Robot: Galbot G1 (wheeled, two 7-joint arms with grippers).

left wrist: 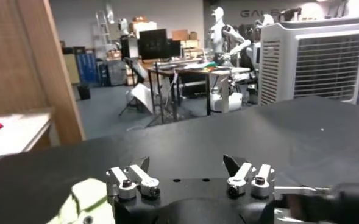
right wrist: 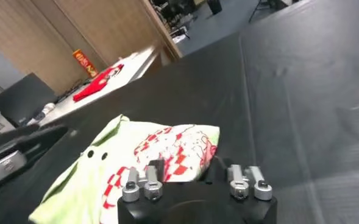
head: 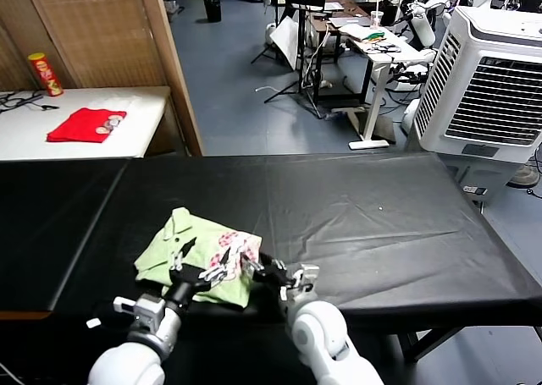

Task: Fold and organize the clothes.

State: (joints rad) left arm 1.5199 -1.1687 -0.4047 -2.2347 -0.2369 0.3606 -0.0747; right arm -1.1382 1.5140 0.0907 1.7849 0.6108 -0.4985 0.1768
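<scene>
My left claw hangs released over the folded polo shirt on the black counter; my right claw, at the shirt's 3 o'clock edge, stands part-open, grasping nothing.

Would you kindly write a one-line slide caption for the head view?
Folded green polo shirt on black table, left gripper and right gripper at its near edge.

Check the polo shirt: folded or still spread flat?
Folded. The green polo shirt lies as a compact bundle on the black table, collar and pink checked print on top, no sleeves spread out.
</scene>
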